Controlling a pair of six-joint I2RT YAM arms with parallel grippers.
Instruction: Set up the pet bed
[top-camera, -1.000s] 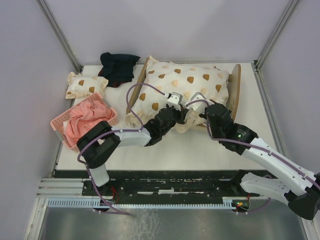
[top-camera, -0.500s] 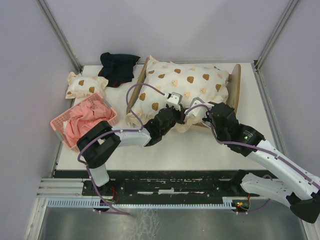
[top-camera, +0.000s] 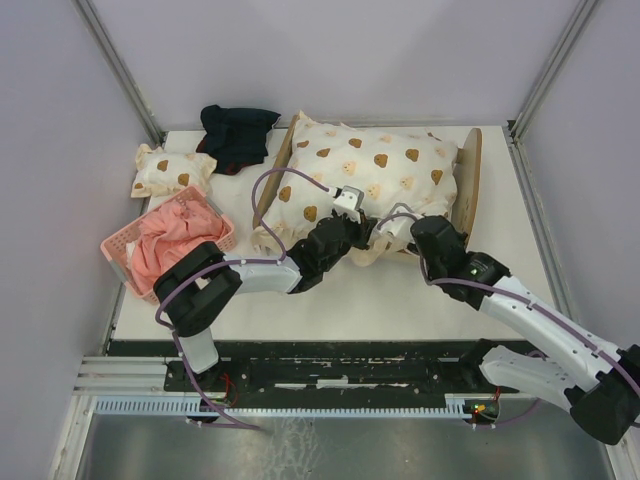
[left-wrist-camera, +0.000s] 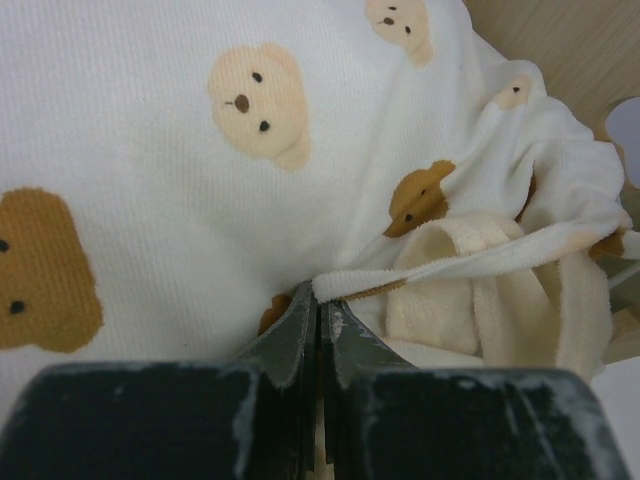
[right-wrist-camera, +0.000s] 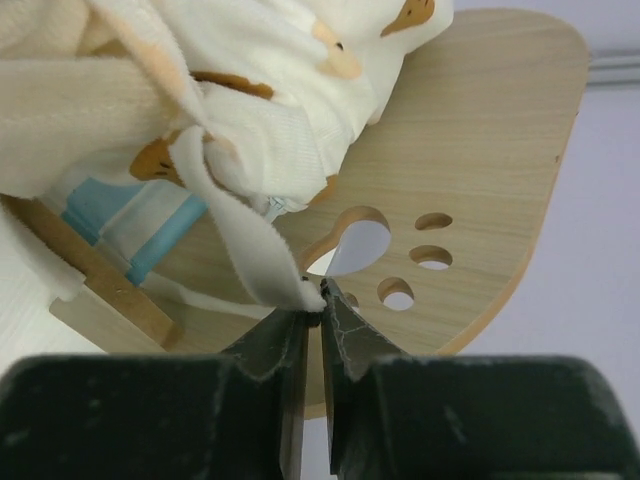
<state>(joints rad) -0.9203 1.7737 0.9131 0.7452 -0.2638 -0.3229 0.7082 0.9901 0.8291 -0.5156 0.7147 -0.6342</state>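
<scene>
Cream strap (right-wrist-camera: 235, 240) tightens: your right pincer (right-wrist-camera: 320, 305) backed away nipping its tip (barely), left pincer (left-wrist-camera: 320, 300) clamping the quilt (left-wrist-camera: 200, 150) hem.

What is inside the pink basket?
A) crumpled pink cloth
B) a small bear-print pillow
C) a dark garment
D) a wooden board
A: crumpled pink cloth fills the pink basket, while the dark garment and the small pillow lie on the table beyond it.

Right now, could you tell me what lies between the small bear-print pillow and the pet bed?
In the top external view, a crumpled dark cloth lies between the small bear-print pillow and the pet bed.
</scene>
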